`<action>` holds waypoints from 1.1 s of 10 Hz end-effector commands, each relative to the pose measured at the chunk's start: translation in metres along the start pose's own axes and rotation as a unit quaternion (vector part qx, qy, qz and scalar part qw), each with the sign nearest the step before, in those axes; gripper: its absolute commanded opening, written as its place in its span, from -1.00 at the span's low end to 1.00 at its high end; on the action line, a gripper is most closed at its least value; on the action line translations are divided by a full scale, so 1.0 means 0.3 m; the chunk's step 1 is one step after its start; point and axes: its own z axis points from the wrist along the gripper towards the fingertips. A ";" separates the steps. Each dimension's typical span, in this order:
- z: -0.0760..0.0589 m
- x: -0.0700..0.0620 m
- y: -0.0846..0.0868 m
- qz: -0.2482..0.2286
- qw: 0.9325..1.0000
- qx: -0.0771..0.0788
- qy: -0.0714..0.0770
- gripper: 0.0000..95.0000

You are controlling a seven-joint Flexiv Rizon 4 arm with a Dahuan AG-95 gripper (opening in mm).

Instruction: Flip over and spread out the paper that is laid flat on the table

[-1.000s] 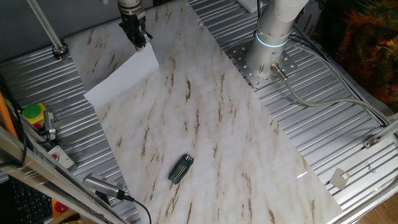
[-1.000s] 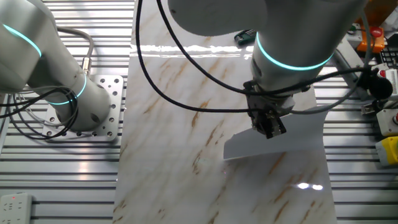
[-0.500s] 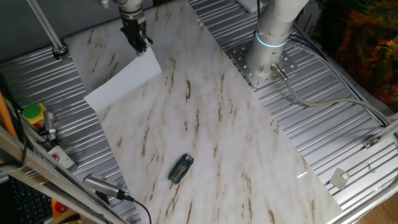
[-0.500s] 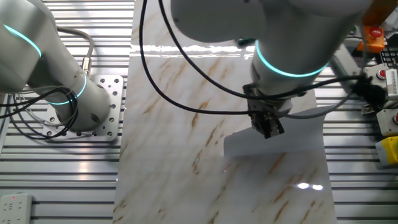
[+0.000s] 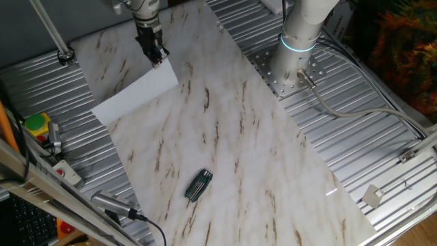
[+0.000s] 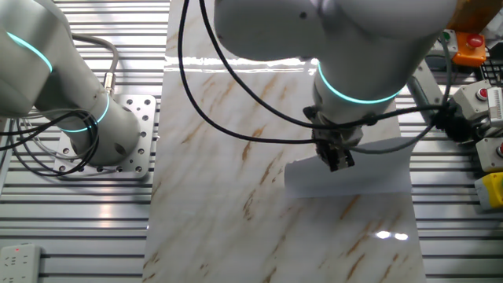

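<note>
Fixed views: one paper (image 5: 134, 93), one gripper (image 5: 156, 56), one table (image 5: 232, 137).

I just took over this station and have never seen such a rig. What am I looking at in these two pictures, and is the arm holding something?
Both pictures show one moment from two fixed cameras on different sides of the table. The white machine is a robot arm; its two-finger gripper is pinched shut on one edge of the paper, a plain white sheet, lifting that edge while the rest trails to the marble-patterned board. A small black ribbed object lies apart, nearer the other end.
</note>
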 end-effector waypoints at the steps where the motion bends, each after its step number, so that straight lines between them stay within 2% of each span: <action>1: 0.007 -0.007 0.022 0.011 1.000 -0.013 -0.006 -1.00; 5: 0.023 -0.036 0.069 0.020 1.000 -0.020 -0.014 -1.00; 7: 0.054 -0.057 0.116 0.027 0.999 -0.016 -0.019 -1.00; 11: 0.080 -0.061 0.150 0.034 0.999 -0.013 -0.024 -1.00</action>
